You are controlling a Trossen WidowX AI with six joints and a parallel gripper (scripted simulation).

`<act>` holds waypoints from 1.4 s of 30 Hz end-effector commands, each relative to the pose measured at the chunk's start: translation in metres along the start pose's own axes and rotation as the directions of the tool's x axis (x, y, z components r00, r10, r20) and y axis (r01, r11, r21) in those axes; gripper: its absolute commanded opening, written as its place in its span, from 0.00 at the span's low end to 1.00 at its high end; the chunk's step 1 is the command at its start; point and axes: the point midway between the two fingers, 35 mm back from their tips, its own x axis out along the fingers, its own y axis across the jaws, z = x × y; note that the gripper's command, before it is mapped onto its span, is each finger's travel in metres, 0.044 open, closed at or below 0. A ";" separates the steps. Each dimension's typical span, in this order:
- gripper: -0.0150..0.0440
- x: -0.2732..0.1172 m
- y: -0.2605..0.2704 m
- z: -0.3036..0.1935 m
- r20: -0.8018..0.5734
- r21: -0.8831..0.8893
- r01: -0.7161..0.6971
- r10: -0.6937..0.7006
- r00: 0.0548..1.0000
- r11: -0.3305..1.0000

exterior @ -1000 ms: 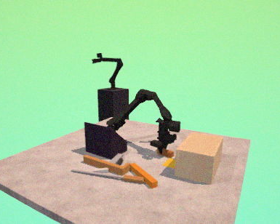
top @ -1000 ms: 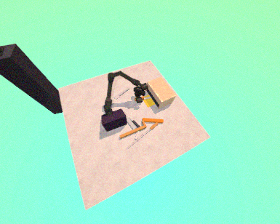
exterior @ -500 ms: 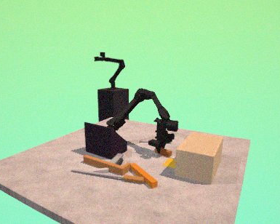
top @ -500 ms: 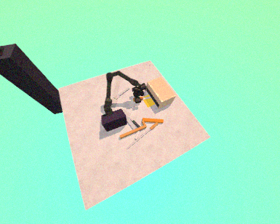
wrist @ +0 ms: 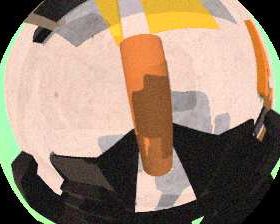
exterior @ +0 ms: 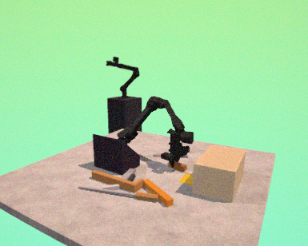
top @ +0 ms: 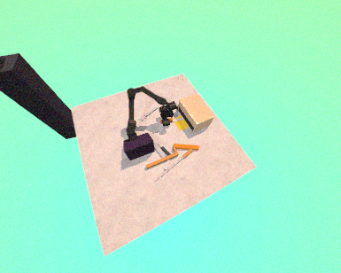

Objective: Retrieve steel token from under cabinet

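My gripper [top: 166,122] [exterior: 172,163] [wrist: 152,129] is shut on the orange handle [top: 170,120] [exterior: 180,166] [wrist: 146,60] of a tool, low over the table in front of the cabinet. The tool's flat pale blade [wrist: 134,17] runs from the handle across the yellow marked area [top: 182,126] [exterior: 186,179] [wrist: 183,19] toward the cabinet [top: 197,108] [exterior: 215,176]. The blade's far end is out of the wrist view. The cabinet is a tan box with a dark strip low on its front. I cannot make out the steel token in any view.
Angular orange bars [top: 161,161] [exterior: 114,179] lie nearer the arm's dark base block [top: 139,147] [exterior: 110,155]. Beside them lies a thin rod with an orange handle [top: 188,153] [exterior: 146,196]. Another thin grey rod [top: 148,114] lies beyond the arm. A tall dark pillar [top: 33,93] [exterior: 125,113] stands past the table edge.
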 end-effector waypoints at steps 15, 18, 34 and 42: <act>0.25 0.001 0.000 -0.022 -0.002 0.001 0.002 -0.002 1.000 1.000; 0.25 0.001 0.000 -0.025 -0.002 0.002 0.002 -0.002 1.000 1.000; 0.25 0.001 0.001 -0.045 -0.003 0.002 0.002 -0.002 1.000 1.000; 0.25 0.001 0.001 -0.054 -0.003 0.003 0.002 -0.002 1.000 1.000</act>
